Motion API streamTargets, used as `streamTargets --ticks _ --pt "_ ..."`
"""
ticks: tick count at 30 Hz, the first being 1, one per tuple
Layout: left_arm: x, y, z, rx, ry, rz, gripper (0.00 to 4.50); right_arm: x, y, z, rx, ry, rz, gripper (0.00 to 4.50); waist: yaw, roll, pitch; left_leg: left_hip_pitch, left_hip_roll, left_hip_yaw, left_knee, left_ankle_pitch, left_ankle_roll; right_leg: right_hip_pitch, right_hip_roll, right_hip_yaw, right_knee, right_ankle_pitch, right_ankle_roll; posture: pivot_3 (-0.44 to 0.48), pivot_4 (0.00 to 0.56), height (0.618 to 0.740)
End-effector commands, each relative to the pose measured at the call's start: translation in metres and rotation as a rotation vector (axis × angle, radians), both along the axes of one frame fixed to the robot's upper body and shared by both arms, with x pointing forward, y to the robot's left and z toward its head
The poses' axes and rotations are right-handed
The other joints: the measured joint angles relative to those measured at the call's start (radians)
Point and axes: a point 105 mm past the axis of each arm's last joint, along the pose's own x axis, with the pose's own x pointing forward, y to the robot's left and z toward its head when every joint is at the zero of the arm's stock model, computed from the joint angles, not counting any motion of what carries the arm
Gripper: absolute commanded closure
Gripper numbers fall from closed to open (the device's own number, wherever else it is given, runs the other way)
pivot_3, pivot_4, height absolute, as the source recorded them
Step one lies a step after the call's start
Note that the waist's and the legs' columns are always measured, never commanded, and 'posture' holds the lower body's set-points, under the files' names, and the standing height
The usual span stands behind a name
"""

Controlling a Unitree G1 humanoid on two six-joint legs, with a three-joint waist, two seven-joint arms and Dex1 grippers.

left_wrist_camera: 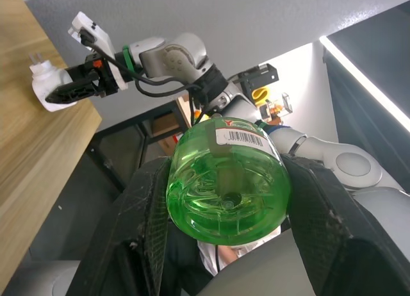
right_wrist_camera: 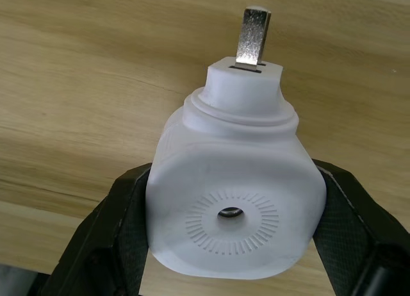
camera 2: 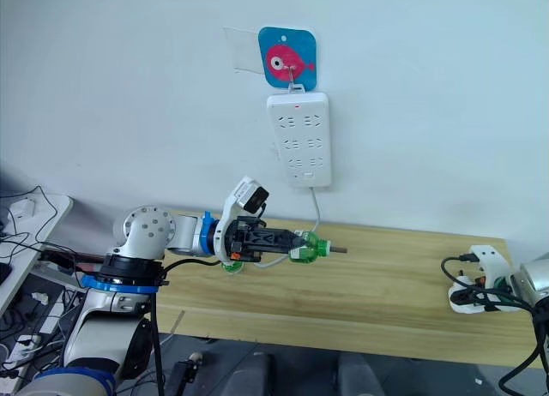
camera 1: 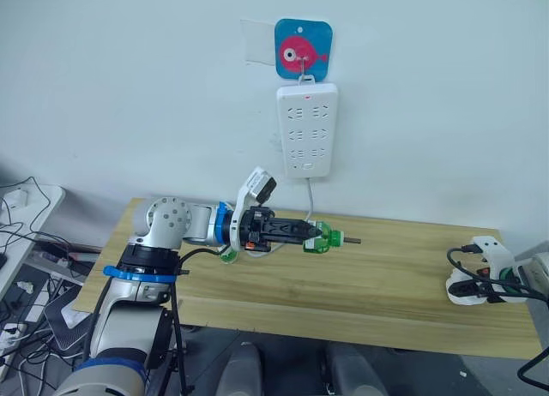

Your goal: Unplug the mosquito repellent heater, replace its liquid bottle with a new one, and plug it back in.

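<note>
In the left eye view, the left hand [camera 1: 316, 233] is seen stretched out over the wooden tabletop [camera 1: 386, 285], pinching a green liquid bottle [camera 1: 322, 240] whose dark wick points toward the robot's right. On the wall above, a white power strip [camera 1: 307, 129] is hung from a blue hook plate with a pink fish [camera 1: 303, 50], its cable dropping onto the tabletop. At the tabletop's right end the right hand [camera 1: 467, 286] is seen closed on the mosquito repellent heater [camera 1: 480, 272], well apart from the bottle. In the left wrist view, the bottle's round green base [left_wrist_camera: 227, 190] is shown clamped between the two black fingers [left_wrist_camera: 144, 232], a barcode label lying on its side; the right hand with the white heater [left_wrist_camera: 48, 91] is seen across the tabletop edge. In the right wrist view, the heater [right_wrist_camera: 234, 200] is gripped between both black fingers [right_wrist_camera: 112, 235] above the wooden surface, its metal plug prong [right_wrist_camera: 253, 46] pointing away and a round vent ring with a central hole facing the camera.
</note>
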Motion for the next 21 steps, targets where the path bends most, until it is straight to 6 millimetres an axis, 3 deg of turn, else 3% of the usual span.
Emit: streamTargets --ticks 1,4,5,8,15,21 --pt "-0.004 0.001 0.005 -0.011 -0.042 -0.011 2.25 0.004 -0.005 0.006 0.005 -0.022 -0.002 1.47 -0.001 0.000 0.001 0.000 0.000 0.000 0.000 0.000 0.000 0.000 0.000 0.000 0.000 0.000 0.000 0.086 0.213 0.740" --pt "-0.003 0.002 0.005 -0.007 -0.038 -0.006 2.25 0.003 -0.008 0.006 0.006 -0.015 0.002 1.47 -0.001 0.000 0.005 0.000 0.000 0.000 0.000 0.000 0.000 0.000 0.000 0.000 0.001 0.000 0.000 0.083 0.214 0.740" --pt "-0.003 0.003 0.005 -0.006 -0.037 -0.006 2.25 0.002 -0.008 0.006 0.009 -0.014 0.000 0.76 -0.001 0.000 0.006 0.000 0.000 0.000 0.000 0.000 0.000 0.000 0.000 0.000 0.001 0.000 0.000 0.080 0.213 0.740" --pt "-0.004 0.003 0.004 -0.005 -0.036 -0.011 2.25 0.003 -0.009 0.006 0.016 -0.018 -0.005 0.06 -0.001 0.000 0.008 0.000 0.000 0.000 0.000 0.000 0.000 0.000 0.000 0.000 0.000 0.000 0.000 0.072 0.211 0.740" --pt "-0.004 0.001 0.001 -0.002 -0.039 -0.028 2.25 0.000 -0.012 0.022 0.032 -0.037 0.010 0.06 -0.002 0.000 0.008 0.000 0.000 0.000 0.000 0.000 0.000 0.000 0.000 0.000 0.000 0.000 0.000 0.037 0.197 0.740" --pt "-0.001 0.000 -0.002 -0.007 -0.058 -0.033 2.25 -0.012 -0.011 0.067 0.070 -0.078 0.086 0.06 -0.003 0.002 0.008 0.000 -0.001 0.000 0.000 0.000 0.000 0.000 -0.001 0.000 0.000 0.000 0.000 0.007 0.182 0.740"
